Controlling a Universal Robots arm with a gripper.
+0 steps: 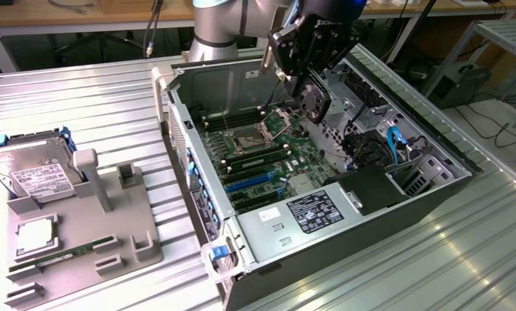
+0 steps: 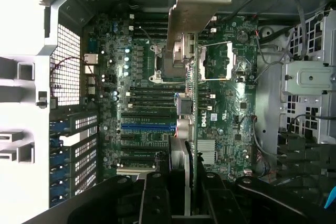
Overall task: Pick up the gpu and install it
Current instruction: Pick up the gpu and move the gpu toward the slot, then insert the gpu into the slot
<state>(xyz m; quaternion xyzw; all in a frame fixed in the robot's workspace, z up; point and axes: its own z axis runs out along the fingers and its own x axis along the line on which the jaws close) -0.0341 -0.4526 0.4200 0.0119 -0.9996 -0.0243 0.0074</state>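
My gripper (image 1: 308, 76) is pinching the gpu (image 1: 314, 102): in the wrist view my two black fingers (image 2: 153, 199) are pressed against either face of the card, which runs edge-on between them. Its pale metal bracket (image 2: 197, 4) is at the far end from my fingers. In the exterior view the card hangs on edge below me, its round black fan turned toward that camera. It is lifted above the open computer case (image 1: 370, 259), over the far part of the motherboard (image 1: 258, 146) near the processor socket (image 2: 218, 59). It is not seated; it sits well above the board, and the blue expansion slot (image 1: 249, 183) lies nearer that camera than the card. The power supply (image 1: 301, 214) with its black label fills the case's near end. Toward the exterior view's left, on the ribbed metal table (image 1: 85, 97), a grey fixture tray (image 1: 136, 220) carries a hard drive (image 1: 33, 172) standing tilted and a narrow RAM stick (image 1: 63, 254) lying flat.
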